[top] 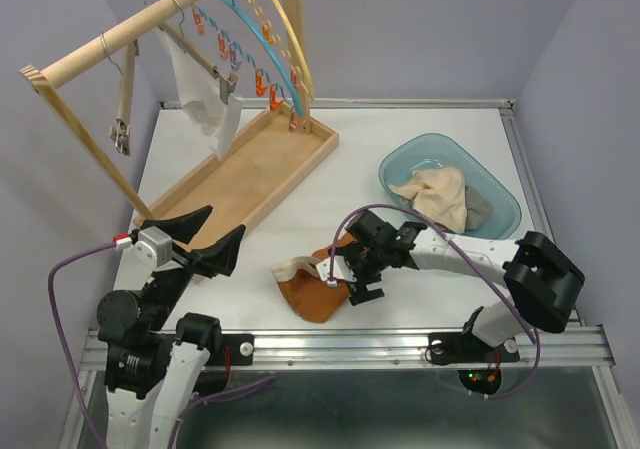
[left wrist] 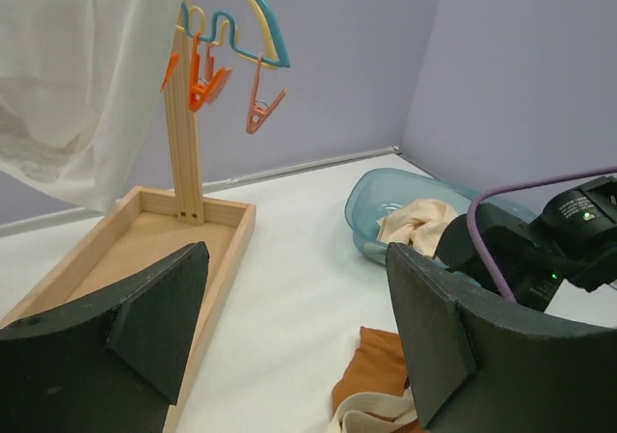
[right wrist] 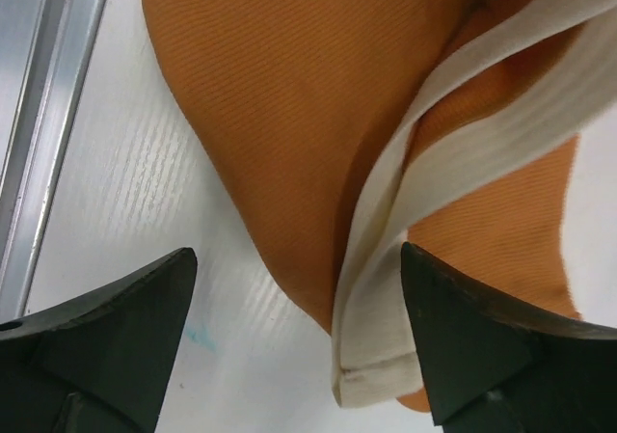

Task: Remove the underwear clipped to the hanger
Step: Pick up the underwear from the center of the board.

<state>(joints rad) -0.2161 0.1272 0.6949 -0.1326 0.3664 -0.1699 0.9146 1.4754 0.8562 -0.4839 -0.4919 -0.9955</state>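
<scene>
My feed is bright and evenly lit from overhead. Ahead of the left gripper (top: 222,222) the white table (top: 420,159) is nearly washed out, with only faint, soft shadows beside the wooden rack (top: 262,174). In the left wrist view its fingers (left wrist: 145,327) read as flat black and slightly soft, while everything beyond them is crisp. Directly under the right gripper (right wrist: 299,255) the rust-orange pair (right wrist: 280,86) is sharp enough to show its weave. The metal rail (right wrist: 48,115) off to one side gleams pale.
</scene>
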